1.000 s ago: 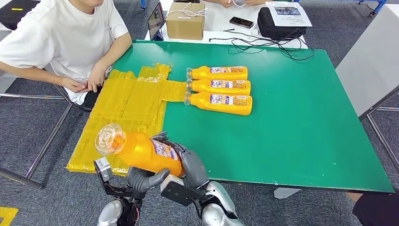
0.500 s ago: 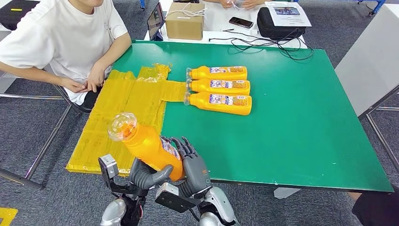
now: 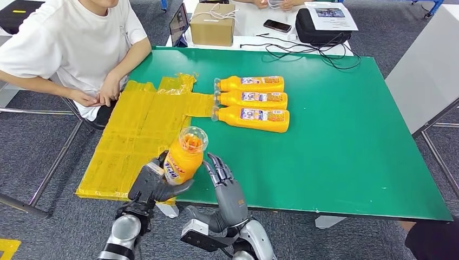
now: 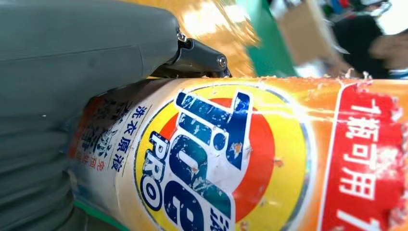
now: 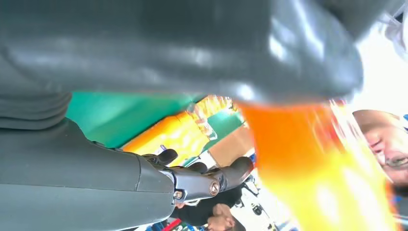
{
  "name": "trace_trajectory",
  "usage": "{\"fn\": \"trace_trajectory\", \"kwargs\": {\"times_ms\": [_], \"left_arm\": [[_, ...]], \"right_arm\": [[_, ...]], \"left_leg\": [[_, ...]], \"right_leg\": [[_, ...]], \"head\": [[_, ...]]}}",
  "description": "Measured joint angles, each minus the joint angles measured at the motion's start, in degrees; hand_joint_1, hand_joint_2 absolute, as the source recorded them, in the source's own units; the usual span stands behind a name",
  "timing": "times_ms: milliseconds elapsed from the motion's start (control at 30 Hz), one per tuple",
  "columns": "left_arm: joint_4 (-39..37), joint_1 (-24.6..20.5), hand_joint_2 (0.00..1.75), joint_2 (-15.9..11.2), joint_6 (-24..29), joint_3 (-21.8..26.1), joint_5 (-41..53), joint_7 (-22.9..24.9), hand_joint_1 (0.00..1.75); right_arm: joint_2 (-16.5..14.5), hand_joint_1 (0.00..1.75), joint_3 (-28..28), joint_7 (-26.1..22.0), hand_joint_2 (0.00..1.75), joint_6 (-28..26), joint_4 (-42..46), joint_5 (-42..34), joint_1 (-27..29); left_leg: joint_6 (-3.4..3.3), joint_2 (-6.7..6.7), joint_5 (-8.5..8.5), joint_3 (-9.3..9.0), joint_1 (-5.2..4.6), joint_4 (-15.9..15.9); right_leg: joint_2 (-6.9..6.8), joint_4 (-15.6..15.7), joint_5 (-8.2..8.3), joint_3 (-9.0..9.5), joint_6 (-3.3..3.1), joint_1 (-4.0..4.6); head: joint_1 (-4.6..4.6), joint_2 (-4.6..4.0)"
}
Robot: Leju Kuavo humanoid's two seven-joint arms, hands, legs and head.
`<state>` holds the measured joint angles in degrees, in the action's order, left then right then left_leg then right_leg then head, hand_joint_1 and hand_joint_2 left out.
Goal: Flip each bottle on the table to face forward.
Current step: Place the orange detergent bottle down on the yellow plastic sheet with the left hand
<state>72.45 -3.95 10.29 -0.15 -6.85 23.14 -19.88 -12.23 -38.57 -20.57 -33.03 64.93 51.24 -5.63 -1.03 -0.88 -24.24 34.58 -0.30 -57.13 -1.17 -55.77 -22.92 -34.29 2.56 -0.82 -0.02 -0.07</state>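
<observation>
Orange bottle [image 3: 183,155] — "Tide PRO" label — clasped in left robot hand [image 3: 153,183]; right robot hand [image 3: 226,187] spread, empty.

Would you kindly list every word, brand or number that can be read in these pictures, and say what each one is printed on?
"Tide PRO": round logo on the orange plastic detergent bottle held in the left hand, left wrist view.
"洗衣原液": blue vertical characters beside that logo.
"1瓶可用": white characters on the bottle's red panel; partly cut off.
Labels on the three orange bottles lying in a row: too small to read.
White printed sheet on the black bag: too small to read.
</observation>
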Motion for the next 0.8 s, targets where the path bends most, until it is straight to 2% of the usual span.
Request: {"fn": "trace_trajectory", "kwargs": {"times_ms": [167,267,433,600,800], "left_arm": [[-6.6,-5.1,1.75,-5.4,1.0,2.2,13.1,2.7,1.75],[-12.8,-10.7,1.75,-8.7,1.2,2.4,19.3,4.3,1.75],[-24.2,-20.3,1.75,-13.6,-0.5,2.4,24.0,6.3,1.75],[-31.3,-25.5,1.75,-15.9,-1.0,2.4,25.1,7.0,1.75],[-35.1,-27.9,1.75,-16.8,-0.9,2.3,25.3,7.1,1.75]], "right_arm": [[0.1,0.00,0.0,-1.2,0.00,0.4,0.4,-2.5,0.3],[0.1,0.00,0.0,-2.6,0.00,0.7,0.2,-4.5,0.3],[0.1,0.00,-0.2,-4.5,0.00,1.5,-0.5,-7.4,0.2],[0.1,0.00,-0.5,-5.0,0.00,1.6,-1.2,-8.1,-0.1],[0.1,0.00,-0.6,-5.0,0.00,1.6,-1.6,-8.1,-0.2]], "left_leg": [[0.02,0.01,0.04,-0.02,0.02,0.0],[0.06,0.02,0.03,-0.16,0.02,0.0],[0.16,-0.21,0.08,-0.33,0.03,0.0],[0.25,-0.21,0.19,-0.36,0.05,0.0],[0.25,-0.21,0.20,-0.39,0.05,0.0]], "right_leg": [[-0.02,0.0,0.00,0.05,-0.01,0.01],[-0.03,0.0,0.03,0.21,-0.07,0.00],[0.02,0.0,0.18,0.25,-0.29,0.03],[0.02,-0.1,0.22,0.25,-0.35,0.04],[0.02,-0.1,0.22,0.27,-0.35,0.04]], "head": [[0.01,0.00],[0.03,0.00],[0.03,0.00],[0.03,0.00],[0.02,0.00]]}}
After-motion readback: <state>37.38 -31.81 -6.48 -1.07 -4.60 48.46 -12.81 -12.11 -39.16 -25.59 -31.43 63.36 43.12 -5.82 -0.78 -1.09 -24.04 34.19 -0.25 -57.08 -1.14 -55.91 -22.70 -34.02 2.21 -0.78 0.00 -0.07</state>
